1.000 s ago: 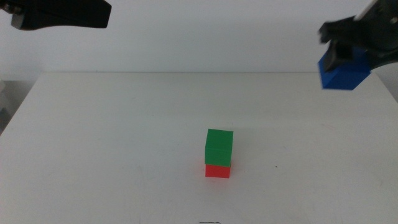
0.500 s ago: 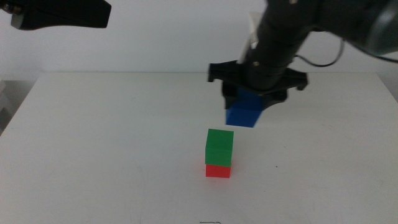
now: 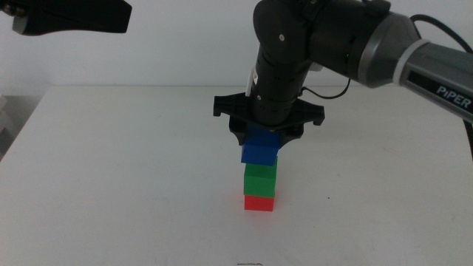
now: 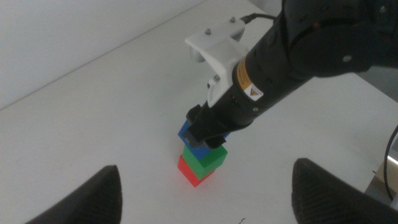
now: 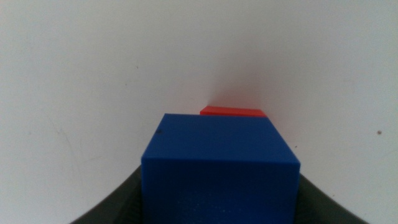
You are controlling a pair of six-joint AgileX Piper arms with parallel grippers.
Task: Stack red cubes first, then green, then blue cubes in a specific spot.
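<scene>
Middle view: my right gripper is over the stack near the desk's centre, jaws clenched on the blue cube. Red cube sits on the desk, green cube squarely on top of it, so two of the three layers are done. I'm on the last step, placing blue on green.

Blue looks to be touching or just above green's top face; I can't tell which from here. It also sits a bit to the left of green in the middle view and looks slightly turned, so not flush yet. The left wrist view agrees: blue cube overhangs the green cube on one side, red cube under both. The right wrist view is mostly blue cube between my jaws, with only a sliver of red cube peeking past it and green hidden underneath.

The left gripper waits high and off to the side, clear of the stack; only its dark body shows at the top left of the middle view. Its jaws are released, both tips spread wide in its own wrist view.

Next move, as I judge it: nudge blue over to line up with green, settle it fully down, then release gently and lift straight up. The risk is that a sideways drag or an early release tips the tower.
</scene>
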